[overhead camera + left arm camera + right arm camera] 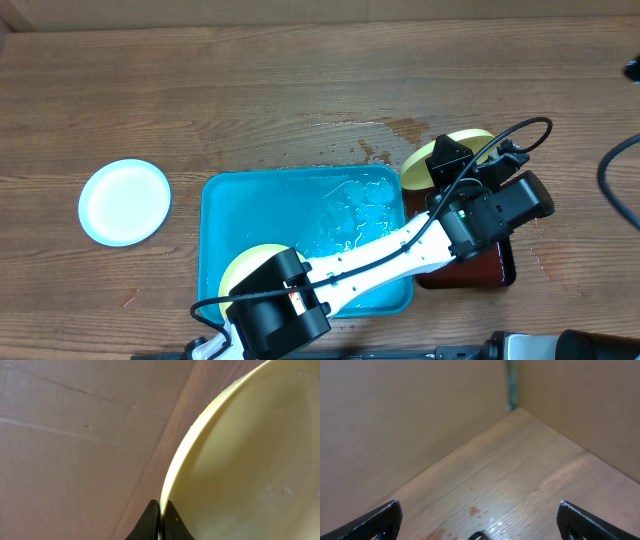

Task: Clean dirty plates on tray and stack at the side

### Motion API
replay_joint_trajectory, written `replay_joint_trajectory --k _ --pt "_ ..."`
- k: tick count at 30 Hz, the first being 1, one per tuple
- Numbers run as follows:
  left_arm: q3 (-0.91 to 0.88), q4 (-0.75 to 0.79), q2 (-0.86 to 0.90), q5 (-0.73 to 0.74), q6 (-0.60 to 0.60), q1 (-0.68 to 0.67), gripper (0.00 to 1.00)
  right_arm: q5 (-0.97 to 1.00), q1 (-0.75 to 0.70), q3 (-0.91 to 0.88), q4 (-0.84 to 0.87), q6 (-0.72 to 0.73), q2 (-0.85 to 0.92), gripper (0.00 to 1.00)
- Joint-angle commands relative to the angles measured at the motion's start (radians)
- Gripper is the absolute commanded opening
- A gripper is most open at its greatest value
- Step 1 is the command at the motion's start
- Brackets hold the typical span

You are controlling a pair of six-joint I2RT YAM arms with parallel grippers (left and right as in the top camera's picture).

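Right of centre in the overhead view: left gripper point(449, 158) clenched on the rim of a yellow plate point(470, 138), just off the tray's upper right corner. Arm and gripper hide the plate's lower part. Whether it touches the dark tray point(497, 268) below it cannot be told.

Left wrist view: fingers point(150, 520) pinched on the plate edge. The plate fills the right half of the frame and is cut off at top and right.

Tray point(215, 250) sits lower centre, its floor wet and glinting. A second yellow plate point(245, 265) lies in its lower left corner, mostly hidden under the left arm point(380, 255).

White plate point(125, 202) rests on the table point(250, 70) at left, well apart from the tray, whole outline visible. Open wood runs across the upper frame and between white plate and tray. A wet patch point(350, 128) lies near the tray's upper right edge.

Right gripper point(480, 527) released, fingers wide at the lower corners of its own view, over wood with red specks. Cardboard walls point(395, 420) meet in a corner at top. Overhead shows a cable and a black part at the right edge, and part of the right arm at lower right.
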Motion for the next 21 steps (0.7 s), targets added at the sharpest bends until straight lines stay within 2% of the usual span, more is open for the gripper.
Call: replay_joint_trajectory --k 1,4,11,21 --pt "0.024 0.006 0.007 -0.021 0.004 -0.003 0.04 0.064 -0.079 0.019 -0.013 0.09 0.005 1.0" --pt "0.024 0.006 0.007 -0.021 0.004 -0.003 0.04 0.051 -0.195 0.019 -0.042 0.14 0.016 1.0" --pt "0.024 0.006 0.007 -0.021 0.004 -0.003 0.04 -0.172 -0.431 0.019 -0.059 0.13 0.045 1.0" --pt "0.024 0.007 0.007 -0.021 0.003 -0.003 0.04 -0.226 -0.467 0.019 -0.059 0.127 0.051 1.0"
